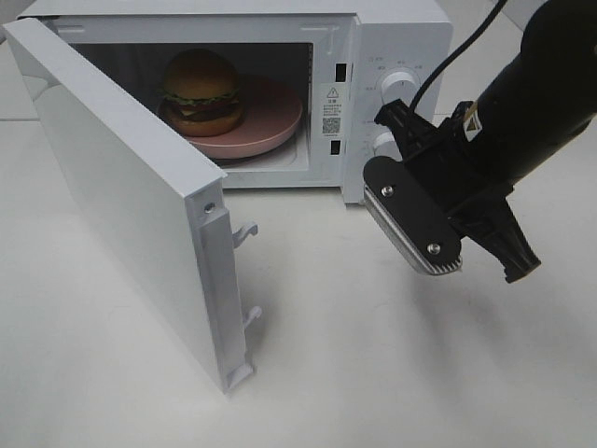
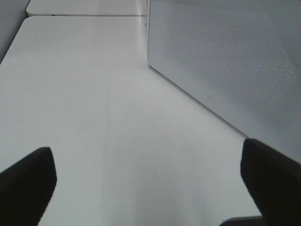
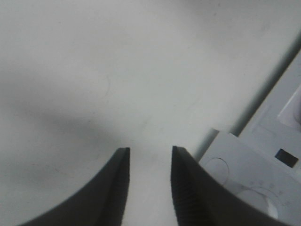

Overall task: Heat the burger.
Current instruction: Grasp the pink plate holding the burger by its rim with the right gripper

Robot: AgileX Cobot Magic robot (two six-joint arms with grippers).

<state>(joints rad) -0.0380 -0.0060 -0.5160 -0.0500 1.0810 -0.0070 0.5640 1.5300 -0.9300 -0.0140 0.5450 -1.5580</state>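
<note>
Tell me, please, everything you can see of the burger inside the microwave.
The burger has a domed golden-brown top bun, a ruffle of green lettuce beneath it, dark patty layers with a reddish band, and a bottom bun. It looks intact and sits upright on the left part of a round pink plate, the only thing touching it. Both are inside the white microwave, whose door stands wide open. Only the exterior high view shows it.

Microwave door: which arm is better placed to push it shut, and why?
Probably left. The open left gripper faces the door from outside. The right gripper hangs near the knobs, on the door's inner side.
</note>
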